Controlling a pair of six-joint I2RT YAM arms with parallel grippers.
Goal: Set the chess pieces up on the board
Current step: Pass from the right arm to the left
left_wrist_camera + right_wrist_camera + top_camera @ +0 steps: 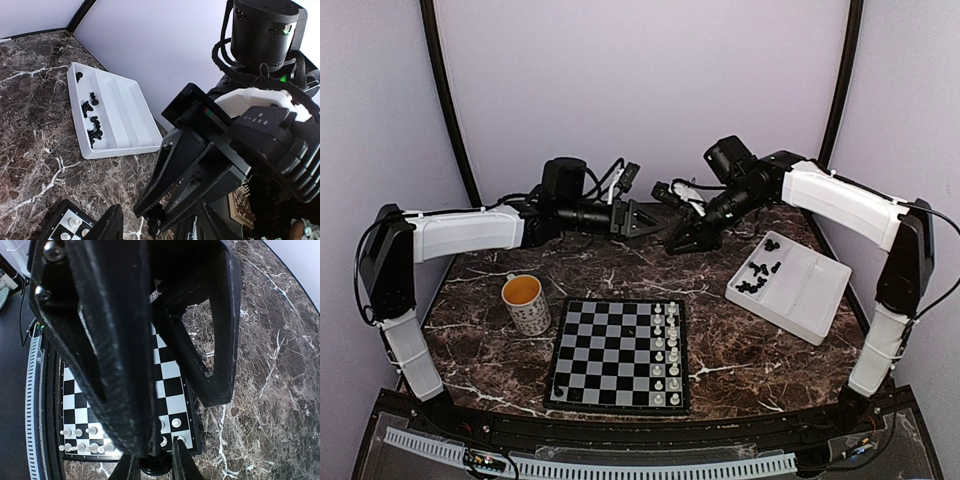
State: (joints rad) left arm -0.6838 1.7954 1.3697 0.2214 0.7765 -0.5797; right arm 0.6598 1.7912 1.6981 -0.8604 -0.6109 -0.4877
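Here, right pincer (159, 215) gripping black chess piece (154, 467), left pincer (656, 228) open astride it

From the top view, the left arm (460, 232) stretched toward 3 o'clock and the right arm (840, 200) toward 8 o'clock, tips almost meeting. The right gripper (672, 244) pinched a black chess piece (155, 466). The left gripper (652, 227) stood parted, its fingers (182, 460) flanking it.

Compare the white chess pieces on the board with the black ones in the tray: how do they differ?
The white chess pieces stand upright in two neat files on the board; the black chess pieces sit scattered in the white tray. The white ones are pale and in place, the black ones dark and off the board. Both are tiny figures.
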